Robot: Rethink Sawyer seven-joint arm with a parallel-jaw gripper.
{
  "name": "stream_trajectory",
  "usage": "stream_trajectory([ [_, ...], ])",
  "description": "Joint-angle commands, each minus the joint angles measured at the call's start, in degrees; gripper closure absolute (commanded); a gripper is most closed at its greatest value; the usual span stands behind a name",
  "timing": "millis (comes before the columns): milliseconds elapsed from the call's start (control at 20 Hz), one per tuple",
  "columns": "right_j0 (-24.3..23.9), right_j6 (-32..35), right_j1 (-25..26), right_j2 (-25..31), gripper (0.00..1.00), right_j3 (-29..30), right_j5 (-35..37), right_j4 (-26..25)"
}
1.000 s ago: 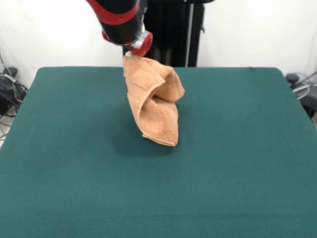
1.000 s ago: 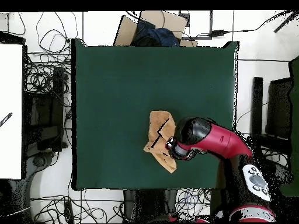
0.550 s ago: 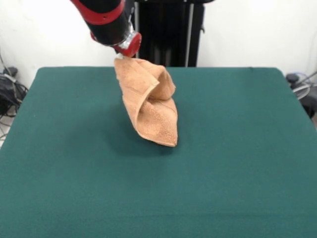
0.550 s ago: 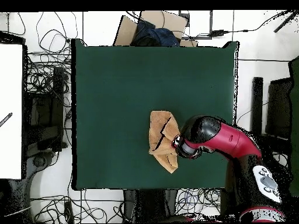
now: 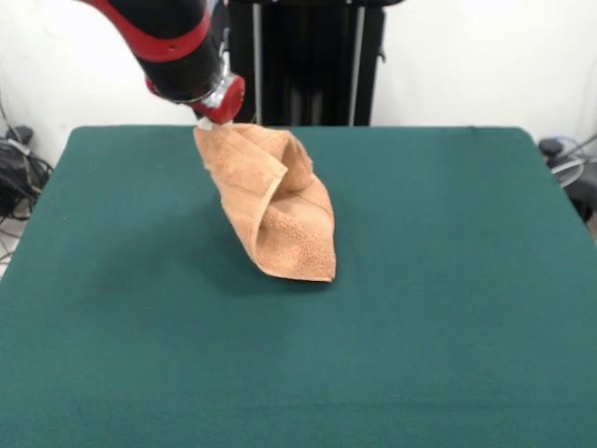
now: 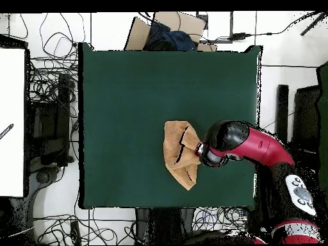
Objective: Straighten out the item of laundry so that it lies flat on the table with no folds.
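Observation:
The item of laundry [image 5: 280,215], a peach-orange terry towel, hangs folded and twisted from its top corner. Its lower end rests on the green table [image 5: 448,308] near the middle. My gripper [image 5: 206,122] is shut on that top corner, above the table's far side in the front view. From overhead the towel [image 6: 178,154] shows as a crumpled shape left of the red arm's wrist [image 6: 214,148], which hides the gripper itself. The towel's folds overlap; I see no tag.
Cables and dark gear lie on the floor beyond the table's left edge [image 5: 14,168] and right edge [image 5: 569,159]. A cardboard box with dark cloth [image 6: 168,32] sits past the table's top edge in the overhead view.
My gripper has carried the towel's held corner leftward in the front view, stretching the cloth that way. The towel's lower end has stayed where it was on the table.

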Motion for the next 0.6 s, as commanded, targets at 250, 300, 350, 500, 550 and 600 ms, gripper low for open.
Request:
stream_trajectory([
  [250,-2.8,-15.0,4.3,9.2,1.0,-5.0,3.6,-5.7],
  [300,-3.0,-15.3,4.7,9.5,1.0,-5.6,3.9,-6.0],
  [350,-3.2,-15.5,5.1,9.8,1.0,-6.2,4.3,-6.3],
  [500,-3.9,-16.2,5.5,10.6,1.0,-7.0,4.7,-7.3],
  [550,-4.1,-16.5,5.7,11.0,1.0,-7.4,5.0,-7.7],
  [600,-4.3,-16.9,5.8,11.3,1.0,-7.8,5.0,-8.4],
])
